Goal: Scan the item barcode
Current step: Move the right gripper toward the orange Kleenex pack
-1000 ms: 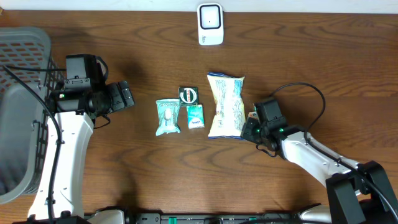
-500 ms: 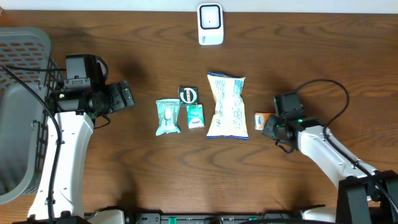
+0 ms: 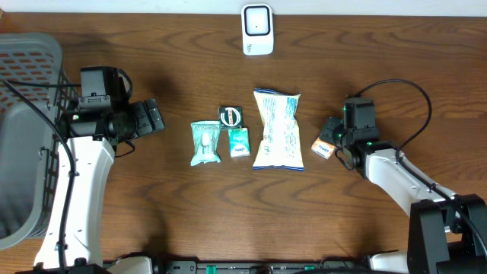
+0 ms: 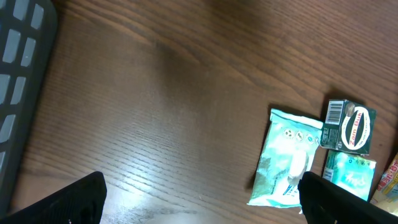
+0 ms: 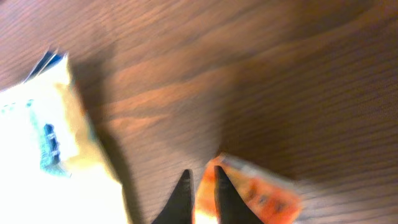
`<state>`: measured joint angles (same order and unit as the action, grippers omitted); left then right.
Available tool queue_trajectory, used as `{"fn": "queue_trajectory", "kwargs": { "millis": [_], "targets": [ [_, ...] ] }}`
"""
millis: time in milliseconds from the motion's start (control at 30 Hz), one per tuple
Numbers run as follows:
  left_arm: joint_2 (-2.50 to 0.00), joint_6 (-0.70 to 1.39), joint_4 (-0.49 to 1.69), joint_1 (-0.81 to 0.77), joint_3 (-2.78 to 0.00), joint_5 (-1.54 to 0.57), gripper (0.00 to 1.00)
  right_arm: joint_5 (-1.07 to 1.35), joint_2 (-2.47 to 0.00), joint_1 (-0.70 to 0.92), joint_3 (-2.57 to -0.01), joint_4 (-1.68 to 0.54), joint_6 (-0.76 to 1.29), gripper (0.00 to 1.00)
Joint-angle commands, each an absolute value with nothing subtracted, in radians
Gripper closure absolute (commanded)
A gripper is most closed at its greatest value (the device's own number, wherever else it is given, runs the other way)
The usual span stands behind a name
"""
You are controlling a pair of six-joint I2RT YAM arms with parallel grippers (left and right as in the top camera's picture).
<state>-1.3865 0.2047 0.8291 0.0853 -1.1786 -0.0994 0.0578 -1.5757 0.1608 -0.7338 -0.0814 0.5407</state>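
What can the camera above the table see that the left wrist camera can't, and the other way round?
Only overhead: the white scanner and the orange packet beside the chip bag. Only left wrist: the barcode on the black box, seen up close. Both: the teal pouch, the green packet, the black box and the grey basket.
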Motion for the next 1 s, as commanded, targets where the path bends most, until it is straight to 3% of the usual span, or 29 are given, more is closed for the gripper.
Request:
{"fn": "queue_trajectory", "kwargs": {
  "millis": [0, 67, 233, 433, 967],
  "targets": [
    [-1.393, 0.192, 0.83, 0.089, -1.188, -0.097, 0.02, 0.279, -1.548, 0.159, -0.801, -0.115, 0.496, 0.82],
    [-1.393, 0.191, 0.83, 0.089, -1.188, -0.097, 0.02, 0.31, -1.549, 0.173, -0.83, -0.146, 0.512, 0.76],
    [-1.393, 0.191, 0.83, 0.089, -1.188, -0.097, 0.02, 0.148, -1.573, 0.261, -0.834, -0.225, 0.713, 0.99],
    [-1.393, 0.192, 0.83, 0.089, -1.188, -0.097, 0.02, 0.053, -1.666, 0.351, -0.834, -0.243, 0.793, 0.99],
    [-1.393, 0.191, 0.83, 0.089, -1.188, -0.097, 0.02, -0.107, -1.553, 0.265, -0.884, -0.605, 0.656, 0.99]
  ]
}}
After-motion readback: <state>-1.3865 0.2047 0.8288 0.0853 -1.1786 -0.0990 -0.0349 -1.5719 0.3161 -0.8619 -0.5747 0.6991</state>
